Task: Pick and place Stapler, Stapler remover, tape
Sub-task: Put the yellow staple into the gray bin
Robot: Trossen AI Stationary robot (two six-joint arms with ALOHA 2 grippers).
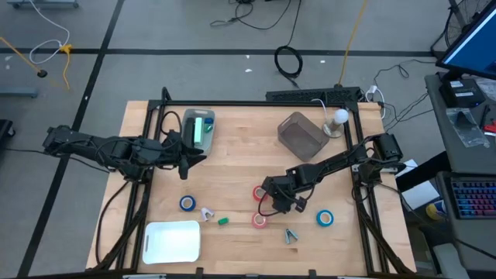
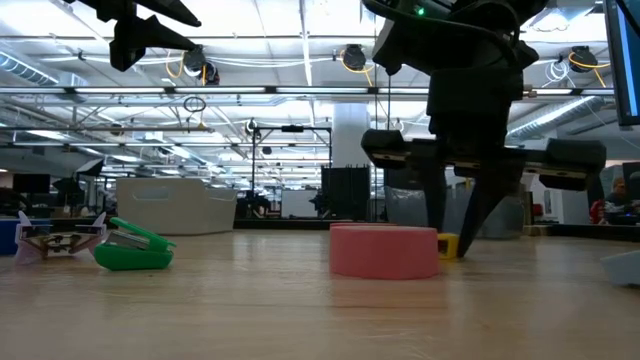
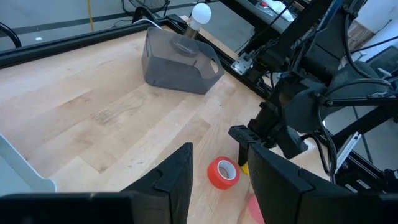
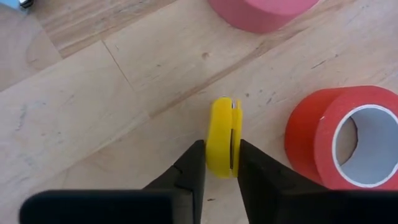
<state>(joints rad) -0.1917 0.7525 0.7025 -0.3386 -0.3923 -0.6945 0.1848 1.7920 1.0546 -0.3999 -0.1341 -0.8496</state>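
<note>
My right gripper (image 4: 222,167) is shut on a small yellow stapler (image 4: 221,140) that lies on the wooden table between a red tape roll (image 4: 348,140) and a pink-red tape roll (image 2: 385,250). Two blue tape rolls (image 1: 187,203) (image 1: 324,218) lie flat on the table farther to the left and right. A green stapler (image 2: 135,250) and two staple removers (image 1: 206,213) (image 1: 291,235) lie near the front edge. My left gripper (image 1: 186,159) hangs open above the table's left half with nothing between its fingers. My right gripper pinches the yellow stapler's top and base (image 4: 214,158) between its two fingertips. The fingers come from above, slanting steeply down. The stapler lies on its side, and one flat side rests on the table.
A grey bin (image 1: 302,136) stands at the back right, with a white bulb (image 1: 339,118) beside it. A grey bin holding a pale green block and other things stands at the back left. A white tray (image 1: 172,242) sits at the front left. Black frame rails run along the table's edges.
</note>
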